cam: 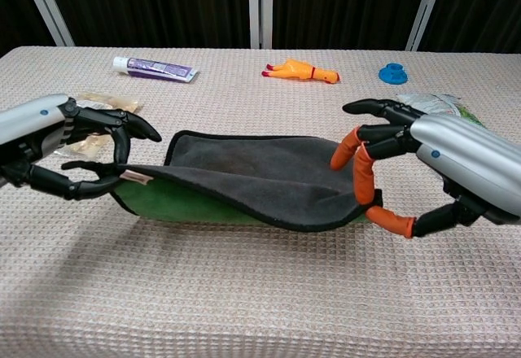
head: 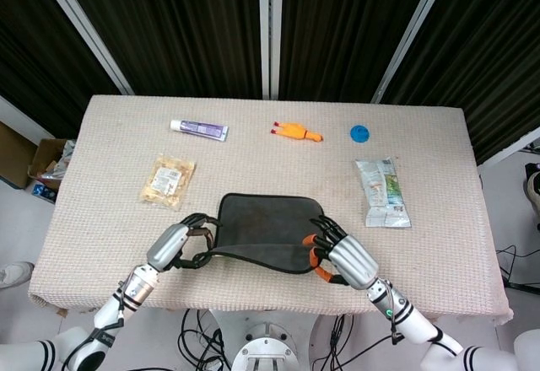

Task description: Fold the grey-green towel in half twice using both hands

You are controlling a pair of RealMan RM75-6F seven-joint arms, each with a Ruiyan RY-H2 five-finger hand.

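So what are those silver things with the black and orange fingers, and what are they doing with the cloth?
Those are two robot hands on robot arms, steered by a person. One picture looks down from the robot's head, the other looks out from its chest. The left robot hand and the right robot hand each hold a near corner of the towel, lifting that edge so its green underside shows. On the table also lie a tube, a rubber chicken, a blue cap, a snack bag and a packet.
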